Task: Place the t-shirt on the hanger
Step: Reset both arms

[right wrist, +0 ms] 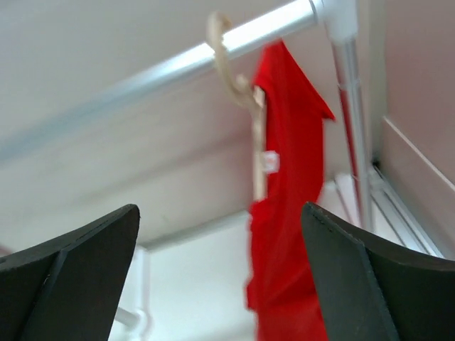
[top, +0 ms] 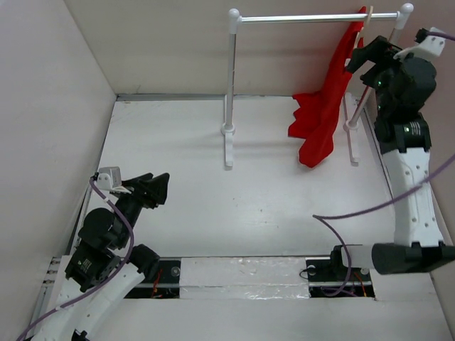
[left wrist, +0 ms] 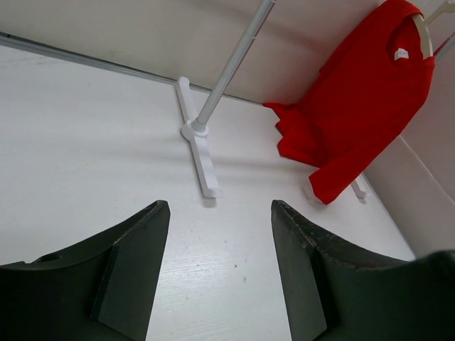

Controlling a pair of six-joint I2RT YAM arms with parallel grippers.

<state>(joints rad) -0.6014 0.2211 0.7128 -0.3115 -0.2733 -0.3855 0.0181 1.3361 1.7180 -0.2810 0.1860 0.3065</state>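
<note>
Right gripper (top: 360,58) sits in the upper right of the top view with its jaws spread wide and nothing between them. On its wrist camera the two dark fingers (right wrist: 85,263) frame the lower corners, and I see the shirt beyond them, closer to the right-hand finger than the left. Left gripper (top: 162,190) is at the lower left of the top view, well above the table (top: 249,192), also spread wide and empty, well apart from the shirt.

Across the top of the overhead frame stands the white rack (top: 229,85) with its silver rod. The red t-shirt (top: 323,117) hangs from the right end of that rod, just left of the right gripper; I cannot tell from above whether a fingertip brushes the cloth. Its lower part bunches toward the table by the rack's right foot.

The tan hanger (right wrist: 234,78) hooks over the rod, its body running down into the shirt's neck. A small white label (right wrist: 269,162) shows at the collar.
</note>
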